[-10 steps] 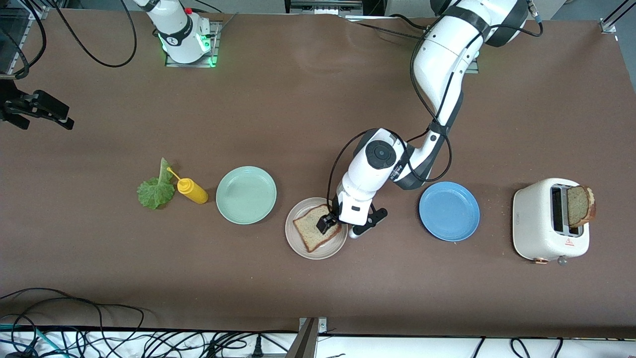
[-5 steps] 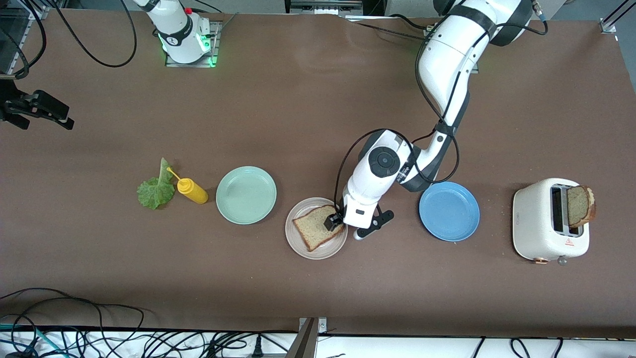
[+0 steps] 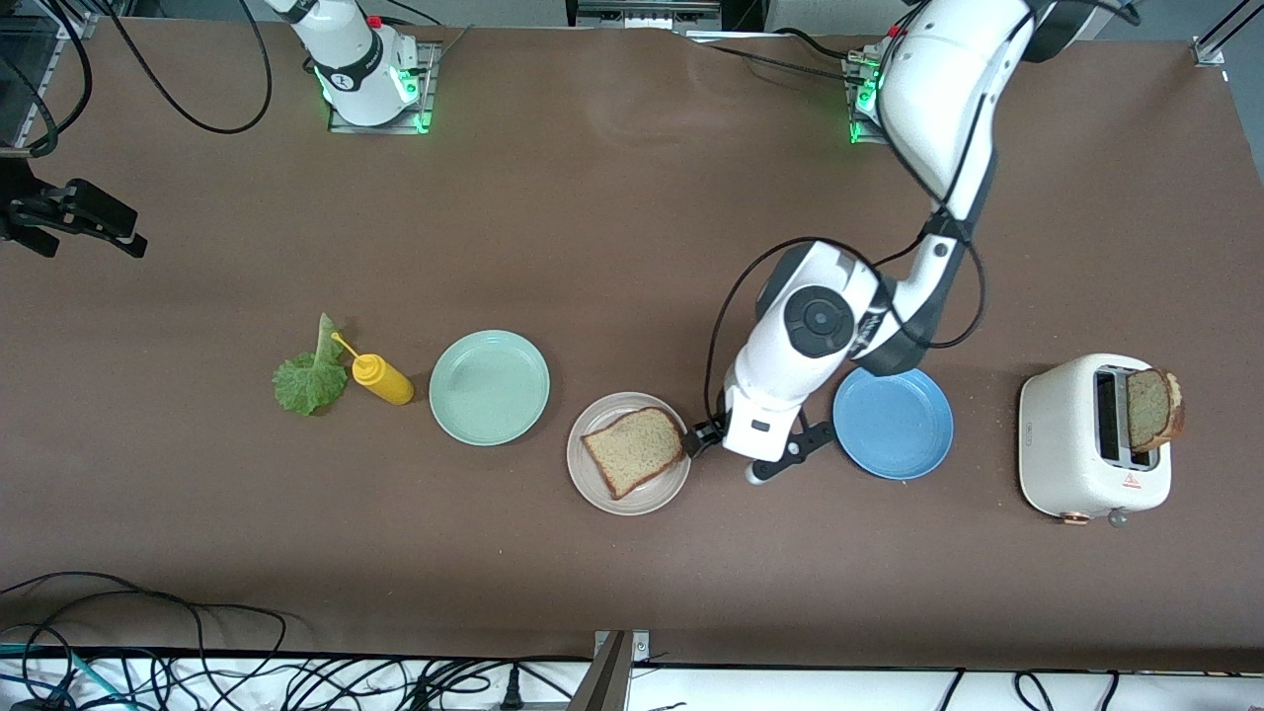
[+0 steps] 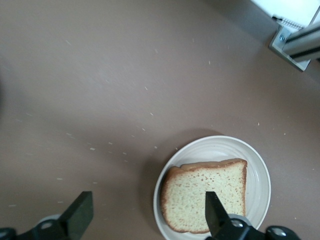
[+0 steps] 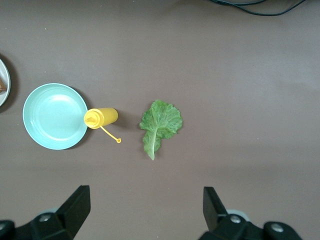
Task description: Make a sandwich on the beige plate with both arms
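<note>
Brown table (image 3: 592,247), left tool (image 3: 726,456) spread empty beside beige plate (image 3: 592,484); right tool (image 5: 145,215) spread, aloft.

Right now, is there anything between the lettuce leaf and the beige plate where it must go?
Yes. The yellow bottle and the green plate sit in a row between the lettuce leaf and the beige plate.

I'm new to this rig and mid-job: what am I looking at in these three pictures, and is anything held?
Two white robot arms work at a brown table. The wide picture looks down from across it; the other two come from cameras on each wrist. The left gripper is open and empty beside the beige plate, where one bread slice lies. The right gripper, open and empty, hangs high off to the side of the lettuce; that arm waits. Also there: a mustard bottle, green plate, blue plate, and a toaster with a second slice.
</note>
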You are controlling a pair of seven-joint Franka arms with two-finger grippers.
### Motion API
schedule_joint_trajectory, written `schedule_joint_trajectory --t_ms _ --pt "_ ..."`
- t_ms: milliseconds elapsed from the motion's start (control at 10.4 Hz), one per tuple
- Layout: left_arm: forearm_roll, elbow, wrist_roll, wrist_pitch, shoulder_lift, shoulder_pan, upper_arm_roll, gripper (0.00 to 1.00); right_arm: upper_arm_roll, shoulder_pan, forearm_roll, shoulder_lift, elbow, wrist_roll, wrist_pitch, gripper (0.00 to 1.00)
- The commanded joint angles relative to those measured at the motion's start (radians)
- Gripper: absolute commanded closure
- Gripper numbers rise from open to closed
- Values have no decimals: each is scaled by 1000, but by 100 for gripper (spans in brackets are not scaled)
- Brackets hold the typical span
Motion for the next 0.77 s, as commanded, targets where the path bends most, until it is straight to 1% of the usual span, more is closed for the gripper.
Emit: schedule_joint_trajectory --t_ms 0,288,480,672 --pt "24 -24 101 -159 -127 59 -7 0 3 -11 16 4 15 -1 -5 0" --pt "22 -11 269 -361 -254 159 -7 0 3 -13 16 4 15 -1 -5 0" --pt "22 -8 370 -449 -320 229 -7 0 3 -11 16 4 15 -1 -5 0" --pt "22 -8 498 -510 -366 286 -5 0 3 -11 16 4 15 -1 -5 0"
